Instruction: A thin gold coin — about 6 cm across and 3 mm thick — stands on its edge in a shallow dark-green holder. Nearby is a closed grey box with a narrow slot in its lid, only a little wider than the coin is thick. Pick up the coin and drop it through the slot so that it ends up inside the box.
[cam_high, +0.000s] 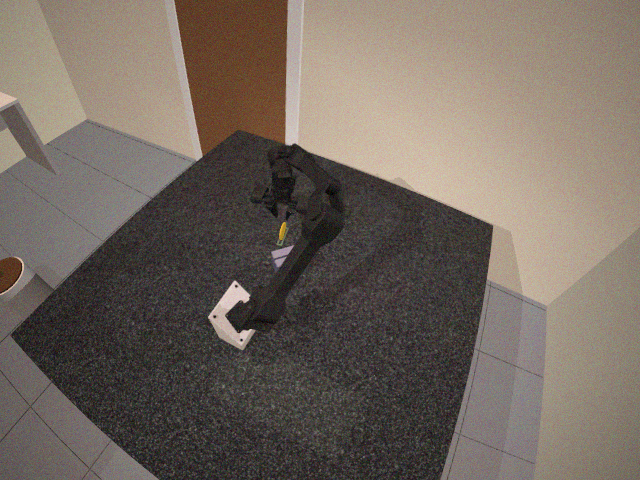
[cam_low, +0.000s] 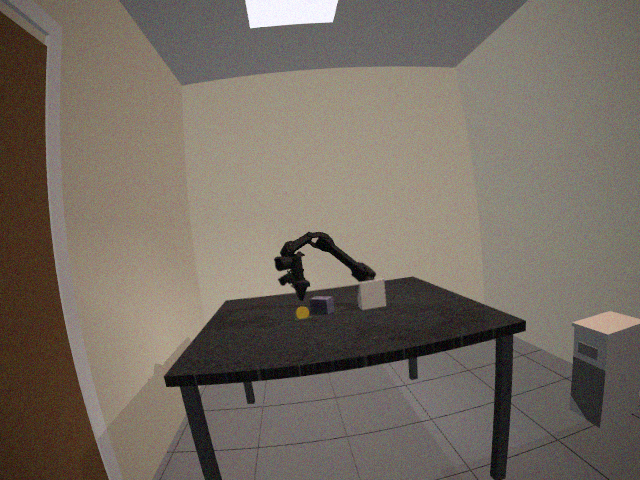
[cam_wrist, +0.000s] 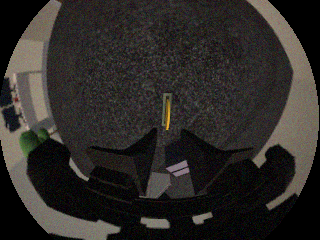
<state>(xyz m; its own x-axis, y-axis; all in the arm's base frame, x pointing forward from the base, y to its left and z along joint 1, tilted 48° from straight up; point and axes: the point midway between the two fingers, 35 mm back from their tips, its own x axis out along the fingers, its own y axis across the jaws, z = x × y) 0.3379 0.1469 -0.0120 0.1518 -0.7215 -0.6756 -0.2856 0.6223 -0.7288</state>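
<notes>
- The gripper (cam_low: 301, 296) points straight down at the dark speckled surface (cam_high: 361, 361), hanging just above the coin (cam_low: 302, 312) without touching it.
- Its fingers stand partly spread, with nothing between them; in the wrist view you look straight through the gap to the surface.
- The gold coin (cam_high: 282, 229) stands on its edge in the dark-green holder (cam_high: 279, 241), a thin yellow sliver from above.
- From the wrist, the coin (cam_wrist: 167, 115) shows as a narrow upright line, just ahead of the fingertips and roughly in line with the gap between them.
- The grey box (cam_low: 322, 304) sits just beside the coin, on the side toward the arm's base; in the top view the box (cam_high: 280, 256) is half hidden under the arm's forearm.
- A corner of the box's lid (cam_wrist: 179, 168) peeks out between the fingers in the wrist view; the slot itself I cannot make out.
- The arm (cam_high: 310, 227) arches up from its white base mount (cam_high: 227, 315), over the box, and bends down toward the coin.
- Coin in its holder, box shut on the surface, the two near each other but apart.
</notes>
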